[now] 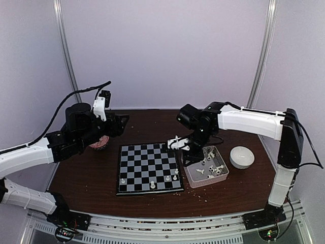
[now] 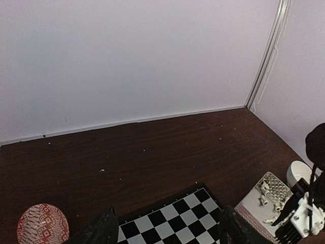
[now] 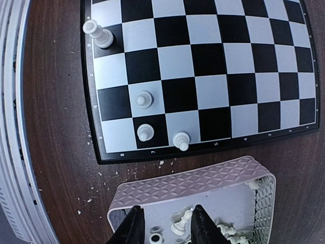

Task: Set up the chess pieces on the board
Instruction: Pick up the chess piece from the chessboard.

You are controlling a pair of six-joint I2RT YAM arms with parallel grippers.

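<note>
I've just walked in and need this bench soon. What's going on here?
The right gripper hangs open over the clear tray of loose pieces, with nothing gripped that I can see. A few white chess pieces stand on the board, in the rows nearest the arms. The left gripper is open and empty, raised over the table's left side.
</note>
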